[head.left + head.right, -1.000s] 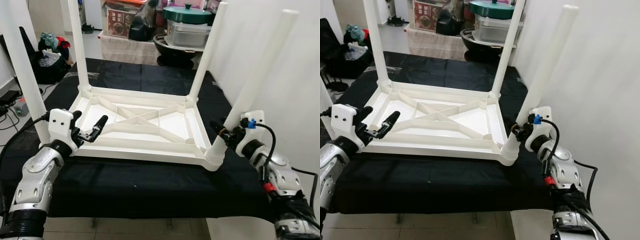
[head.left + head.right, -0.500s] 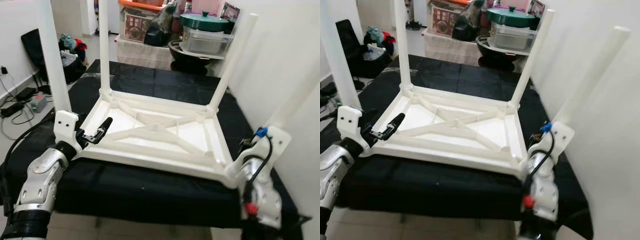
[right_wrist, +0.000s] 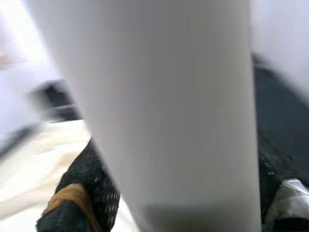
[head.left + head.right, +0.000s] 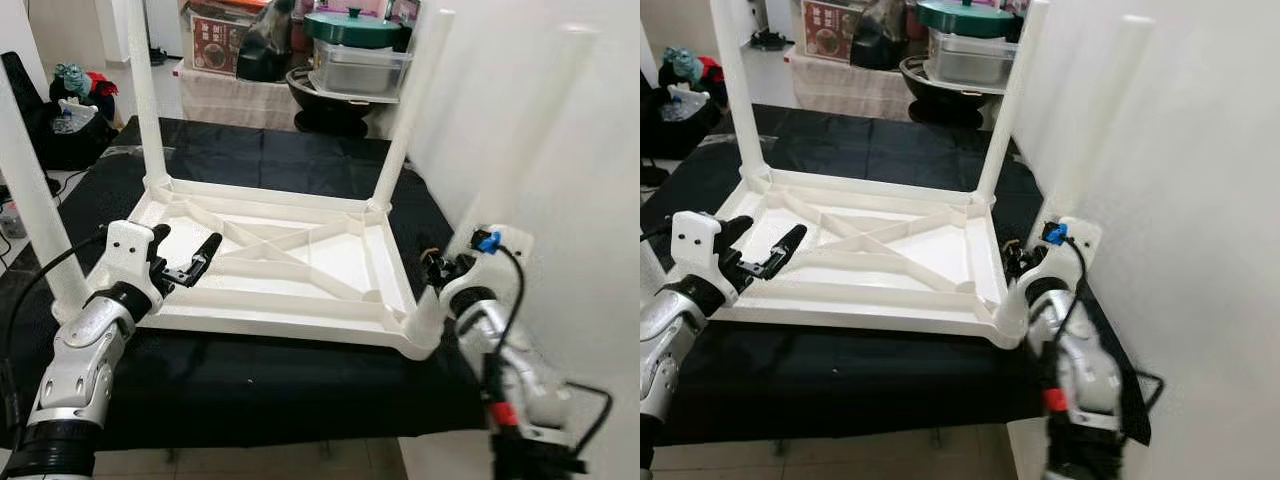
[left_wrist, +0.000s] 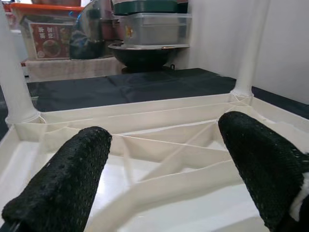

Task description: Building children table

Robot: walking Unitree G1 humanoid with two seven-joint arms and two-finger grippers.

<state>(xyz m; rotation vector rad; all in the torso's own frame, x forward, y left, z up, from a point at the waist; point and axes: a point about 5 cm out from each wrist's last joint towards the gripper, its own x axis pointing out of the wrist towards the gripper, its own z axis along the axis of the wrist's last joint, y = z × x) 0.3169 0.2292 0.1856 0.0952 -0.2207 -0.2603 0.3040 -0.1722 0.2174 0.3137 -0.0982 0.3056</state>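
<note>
A white children's table [image 4: 270, 265] lies upside down on a black-covered surface, with its legs pointing up. My right gripper [image 4: 445, 270] is at the base of the near-right leg [image 4: 520, 150]. In the right wrist view that leg [image 3: 169, 106] stands between the black fingers [image 3: 87, 193], which are shut on it. My left gripper [image 4: 185, 255] hovers open over the near-left part of the ribbed underside, beside the near-left leg [image 4: 30, 210]. The left wrist view looks across the ribs between its spread fingers [image 5: 67, 179]. The two far legs [image 4: 145, 100] [image 4: 410, 110] stand upright.
A white wall [image 4: 570, 200] runs close along the right side of the table. Behind the black cloth [image 4: 260, 370] are stacked boxes, a green-lidded pot [image 4: 358, 25] and a black bowl. Bags [image 4: 70, 110] sit on the floor at the far left.
The head view has swung and settled back. My right gripper stays on the near-right leg, its arm now lower in view. The left gripper stays open over the underside.
</note>
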